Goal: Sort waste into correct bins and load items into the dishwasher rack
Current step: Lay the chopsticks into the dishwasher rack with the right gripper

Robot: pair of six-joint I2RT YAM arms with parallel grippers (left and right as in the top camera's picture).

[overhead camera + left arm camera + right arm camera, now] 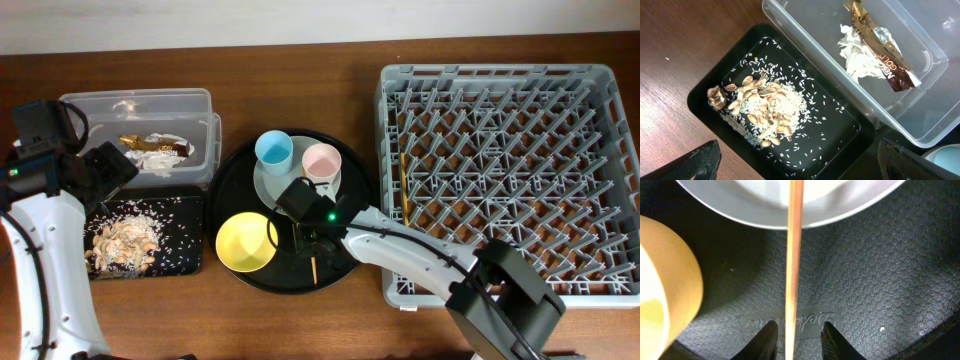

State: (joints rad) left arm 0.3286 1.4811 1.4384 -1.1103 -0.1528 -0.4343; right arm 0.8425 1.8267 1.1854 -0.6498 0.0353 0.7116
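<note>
Wooden and thin, one chopstick [792, 255] is seen at frame centre on the round black tray [865, 280], straddled but not gripped by the parted right gripper [800, 330]. Beyond it, one grey-blue plate [840, 200], one blue cup [273, 150], one pink cup [321, 160] and one yellow bowl [247, 243] are seen. The left gripper [805, 167] is spread wide.

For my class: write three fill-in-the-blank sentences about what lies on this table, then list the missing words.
The bowl on the round tray is ____.
The pink cup stands on the ____.
Between the right fingers runs a wooden ____.
Missing words: yellow; plate; chopstick.
</note>
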